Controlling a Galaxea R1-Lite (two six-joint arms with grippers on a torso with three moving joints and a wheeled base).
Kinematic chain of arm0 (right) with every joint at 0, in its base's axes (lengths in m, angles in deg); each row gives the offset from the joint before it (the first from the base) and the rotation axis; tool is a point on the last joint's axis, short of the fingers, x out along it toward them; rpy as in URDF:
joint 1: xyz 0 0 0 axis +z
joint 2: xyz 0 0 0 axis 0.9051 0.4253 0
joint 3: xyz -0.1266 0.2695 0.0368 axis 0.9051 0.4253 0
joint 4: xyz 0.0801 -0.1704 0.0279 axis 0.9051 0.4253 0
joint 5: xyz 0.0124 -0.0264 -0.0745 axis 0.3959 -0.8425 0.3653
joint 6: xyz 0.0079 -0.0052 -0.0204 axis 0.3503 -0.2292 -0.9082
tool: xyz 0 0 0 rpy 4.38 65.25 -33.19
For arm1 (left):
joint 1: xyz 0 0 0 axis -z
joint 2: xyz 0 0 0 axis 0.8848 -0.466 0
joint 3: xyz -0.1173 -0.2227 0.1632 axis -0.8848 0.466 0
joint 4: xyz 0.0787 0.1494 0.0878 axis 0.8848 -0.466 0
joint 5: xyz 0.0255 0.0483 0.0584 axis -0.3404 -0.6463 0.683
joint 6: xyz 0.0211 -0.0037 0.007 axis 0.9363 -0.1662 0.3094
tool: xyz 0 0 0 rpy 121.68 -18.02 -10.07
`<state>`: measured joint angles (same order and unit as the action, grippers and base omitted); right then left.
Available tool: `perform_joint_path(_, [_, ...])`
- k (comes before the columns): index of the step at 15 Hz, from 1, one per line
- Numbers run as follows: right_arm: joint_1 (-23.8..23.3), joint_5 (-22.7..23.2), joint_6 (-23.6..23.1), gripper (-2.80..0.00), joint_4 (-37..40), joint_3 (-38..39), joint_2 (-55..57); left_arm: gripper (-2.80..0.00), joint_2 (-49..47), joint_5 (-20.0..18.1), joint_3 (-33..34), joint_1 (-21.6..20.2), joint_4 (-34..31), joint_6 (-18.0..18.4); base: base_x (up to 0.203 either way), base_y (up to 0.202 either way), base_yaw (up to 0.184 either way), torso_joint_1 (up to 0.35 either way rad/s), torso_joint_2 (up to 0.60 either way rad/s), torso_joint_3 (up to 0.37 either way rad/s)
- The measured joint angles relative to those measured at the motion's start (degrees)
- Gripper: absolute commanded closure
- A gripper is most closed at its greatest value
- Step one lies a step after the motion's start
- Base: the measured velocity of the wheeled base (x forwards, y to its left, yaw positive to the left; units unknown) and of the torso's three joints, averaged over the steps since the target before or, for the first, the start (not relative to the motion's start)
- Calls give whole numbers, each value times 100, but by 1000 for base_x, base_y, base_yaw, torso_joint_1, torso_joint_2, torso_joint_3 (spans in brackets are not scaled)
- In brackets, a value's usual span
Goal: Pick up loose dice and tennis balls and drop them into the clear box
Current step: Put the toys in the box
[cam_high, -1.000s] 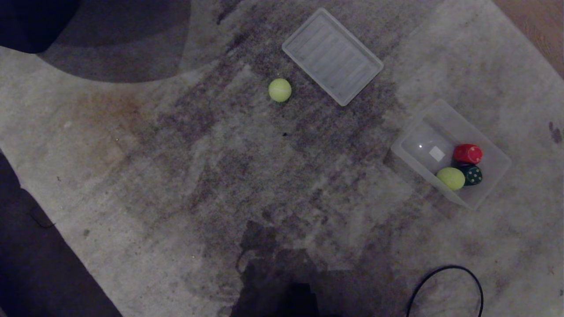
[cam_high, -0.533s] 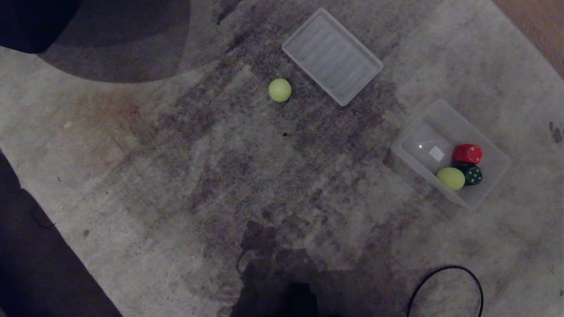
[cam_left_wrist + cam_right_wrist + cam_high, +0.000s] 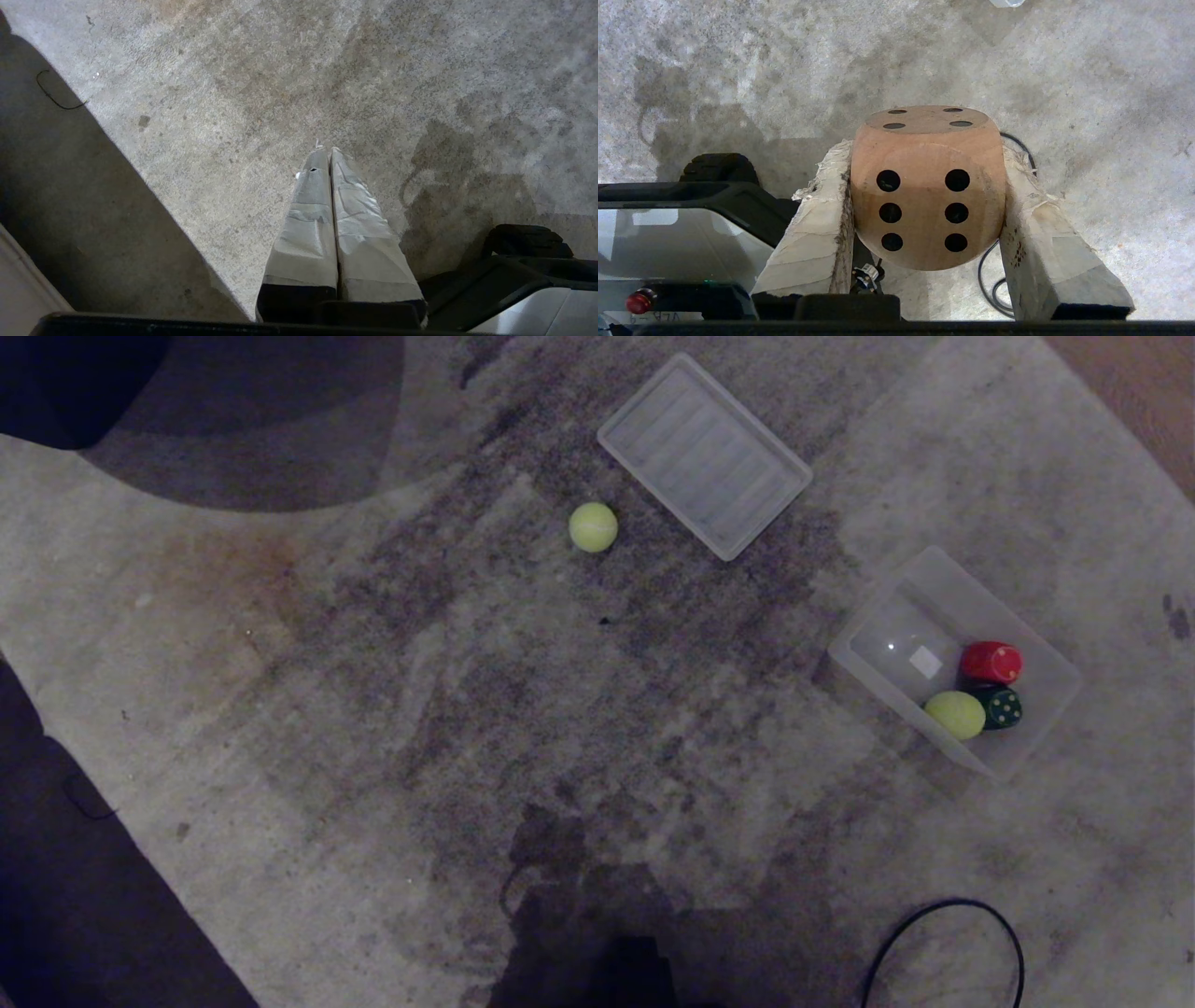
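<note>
Head view shows nothing has shifted on the rug (image 3: 280, 709). Your right gripper (image 3: 927, 224) has its fingers clamped on the beige die (image 3: 927, 186), clear box (image 3: 1036, 653) near the rug's right edge; left gripper (image 3: 330, 154) fingers together.

Head view: high, facing steeply down on carpet (image 3: 373, 709), wide.
Left wrist view: behind left gripper (image 3: 325, 151), low, close over carpet; shares carpet edge with head view.
Right wrist view: behind right gripper (image 3: 927, 158), close, carpet beneath.
</note>
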<state>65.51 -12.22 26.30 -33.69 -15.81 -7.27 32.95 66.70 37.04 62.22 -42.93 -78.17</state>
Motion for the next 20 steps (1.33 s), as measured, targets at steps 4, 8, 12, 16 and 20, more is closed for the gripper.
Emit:
perform_joint_path(4, [-2,-2,8,0,24,11,22,0,0,-2,0,0,0,0,0,0,0,0,0,0])
perform_joint_path(8, [-58,-2,459,0,126,-339,668,0,0,-5,0,0,0,-1,0,0,0,0,0,0])
perform_joint_path(12, [-212,1,1201,0,-981,-777,2288,0,0,-2,0,0,0,1,0,0,0,0,0,0])
perform_joint_path(16, [-521,20,1754,0,-2425,-1334,4428,0,0,-2,0,0,0,0,0,0,0,0,0,0])
perform_joint_path(20, [-772,24,2366,0,-3560,-2685,6739,0,0,0,0,0,0,-1,0,0,0,0,0,0])
